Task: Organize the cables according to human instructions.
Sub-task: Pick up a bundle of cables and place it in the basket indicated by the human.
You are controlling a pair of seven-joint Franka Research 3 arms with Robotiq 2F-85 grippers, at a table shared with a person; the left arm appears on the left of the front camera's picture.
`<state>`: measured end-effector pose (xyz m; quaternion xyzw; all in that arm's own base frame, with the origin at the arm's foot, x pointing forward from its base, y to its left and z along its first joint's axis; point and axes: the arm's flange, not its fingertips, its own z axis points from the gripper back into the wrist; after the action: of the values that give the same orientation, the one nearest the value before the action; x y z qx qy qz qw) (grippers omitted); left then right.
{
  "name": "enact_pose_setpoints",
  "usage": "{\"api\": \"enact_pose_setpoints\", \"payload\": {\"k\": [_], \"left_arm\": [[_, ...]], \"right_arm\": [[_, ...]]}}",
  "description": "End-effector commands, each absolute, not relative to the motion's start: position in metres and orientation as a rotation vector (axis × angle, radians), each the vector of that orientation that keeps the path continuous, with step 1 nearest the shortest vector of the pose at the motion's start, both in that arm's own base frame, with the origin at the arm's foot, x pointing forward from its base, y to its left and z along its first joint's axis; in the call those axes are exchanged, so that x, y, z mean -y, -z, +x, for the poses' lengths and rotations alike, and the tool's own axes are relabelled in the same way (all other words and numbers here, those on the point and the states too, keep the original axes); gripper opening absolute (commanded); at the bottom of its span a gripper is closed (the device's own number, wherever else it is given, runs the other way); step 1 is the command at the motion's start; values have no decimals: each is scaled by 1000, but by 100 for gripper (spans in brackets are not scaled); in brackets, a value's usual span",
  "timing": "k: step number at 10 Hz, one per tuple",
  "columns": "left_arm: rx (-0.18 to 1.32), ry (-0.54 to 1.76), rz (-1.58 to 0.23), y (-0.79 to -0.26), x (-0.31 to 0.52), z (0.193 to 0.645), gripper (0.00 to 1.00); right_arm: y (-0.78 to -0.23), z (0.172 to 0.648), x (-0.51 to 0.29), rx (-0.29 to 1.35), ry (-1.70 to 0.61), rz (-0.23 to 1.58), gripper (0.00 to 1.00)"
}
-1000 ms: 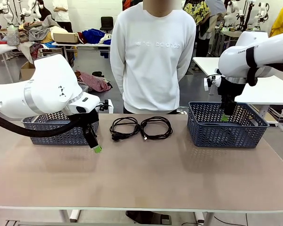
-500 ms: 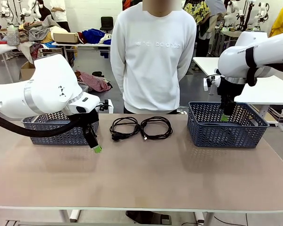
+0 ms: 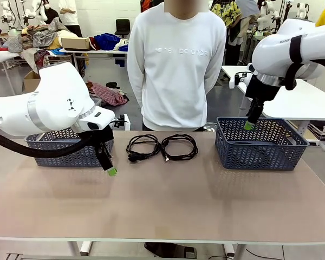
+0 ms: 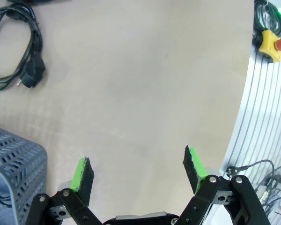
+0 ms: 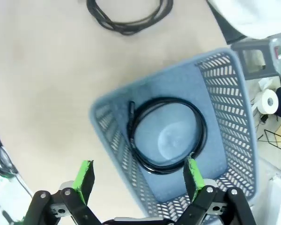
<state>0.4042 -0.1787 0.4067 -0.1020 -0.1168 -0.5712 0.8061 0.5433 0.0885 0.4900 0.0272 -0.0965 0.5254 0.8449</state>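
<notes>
Empty fingers spread on both arms: right gripper (image 3: 249, 125) above the blue basket (image 3: 260, 154) holding one coiled cable (image 5: 131, 123), left gripper (image 3: 111, 171) near two coils (image 3: 143, 156) on the desk (image 3: 162, 206); pinching a single strand could unwind either.

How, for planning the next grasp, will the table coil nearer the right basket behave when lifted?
Probably floppy: that coil is thin cord in loose loops, so it would likely sag and partly unwind if lifted by one strand. It looks light for its spread. Pushed, it should deform and slide, not roll.
</notes>
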Motion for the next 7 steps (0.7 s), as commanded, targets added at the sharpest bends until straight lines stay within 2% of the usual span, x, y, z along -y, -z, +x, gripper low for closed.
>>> {"api": "enact_pose_setpoints", "payload": {"k": [1, 7], "left_arm": [[250, 1215, -221, -407, 177, 404, 100], [250, 1215, -221, -407, 177, 404, 100]], "right_arm": [[-479, 514, -107, 266, -1036, 100, 100], [-452, 444, -153, 377, -1034, 190, 100]]}}
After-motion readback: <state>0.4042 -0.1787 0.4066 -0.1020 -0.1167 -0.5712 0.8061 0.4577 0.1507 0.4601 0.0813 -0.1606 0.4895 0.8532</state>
